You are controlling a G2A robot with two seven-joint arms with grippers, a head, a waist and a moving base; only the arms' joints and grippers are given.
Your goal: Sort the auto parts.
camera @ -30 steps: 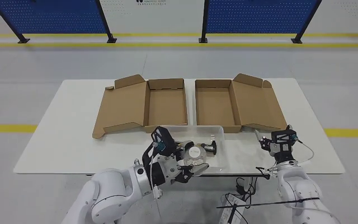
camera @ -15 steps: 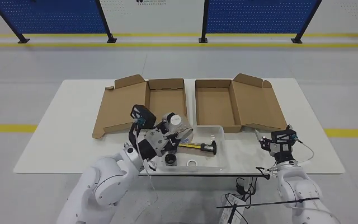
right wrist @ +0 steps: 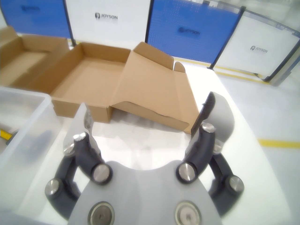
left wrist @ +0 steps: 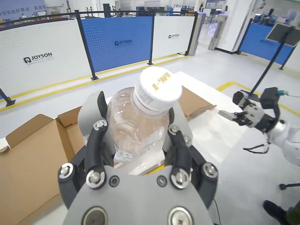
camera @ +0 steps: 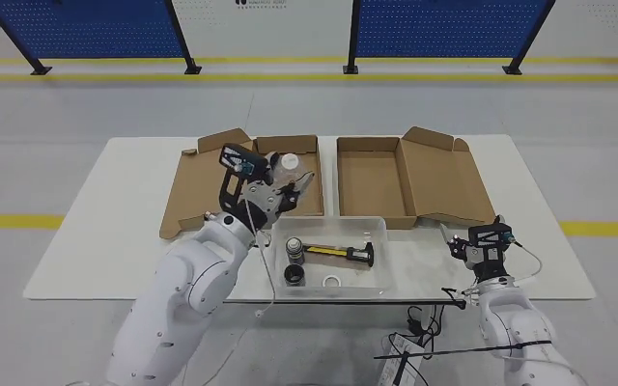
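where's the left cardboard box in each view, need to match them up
top view: left cardboard box lies open on the far side of the table, under the left gripper and its bottle.
left wrist view: the box spreads beside the held bottle.
right wrist view: the box lies beyond the right cardboard box.
shared landmark: the blue and white fence behind the table.

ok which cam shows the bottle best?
Left wrist view: the clear, white-capped bottle sits close up, clamped in the left end effector. Top view shows it small, above the left cardboard box, partly hidden by that end effector.
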